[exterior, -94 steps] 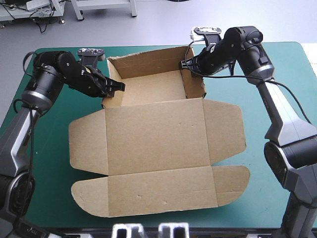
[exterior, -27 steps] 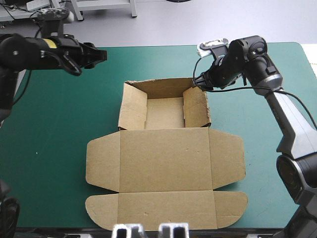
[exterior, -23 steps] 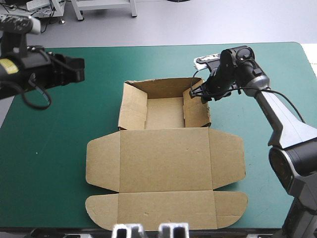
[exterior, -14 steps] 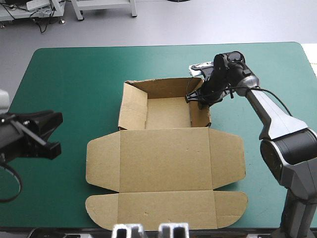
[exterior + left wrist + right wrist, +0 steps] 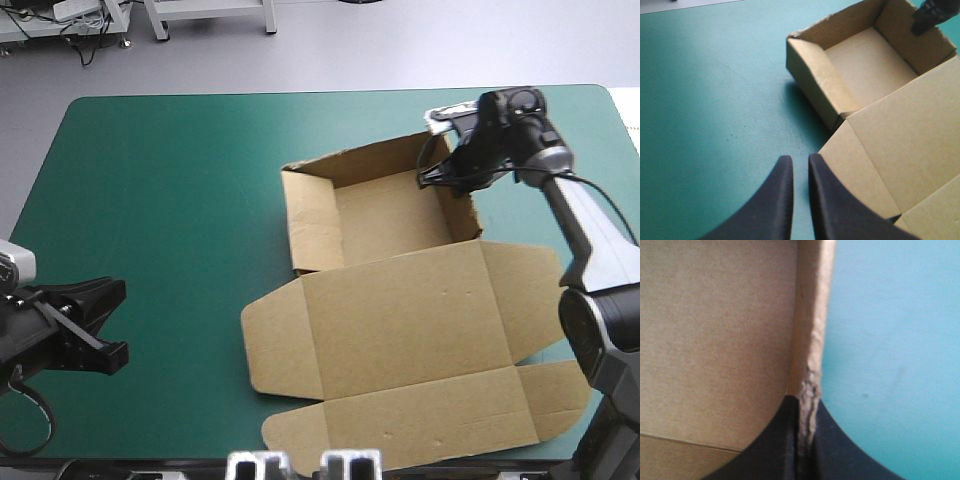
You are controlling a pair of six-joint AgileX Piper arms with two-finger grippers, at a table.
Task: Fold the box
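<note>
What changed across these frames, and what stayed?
The right gripper closed on the right wall of the box and dragged it toward the right edge of the table, turning it slightly. The left gripper left its left wall and withdrew to the near left corner. Tray walls stay raised, lid flat.

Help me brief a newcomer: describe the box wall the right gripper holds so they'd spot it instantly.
On the teal-green table cover lies a brown cardboard box, its open tray toward the far edge, its lid flat. The tray's right-hand wall is the one: alone among the walls, it is pinched at its top edge between the black fingers of the right gripper.
</note>
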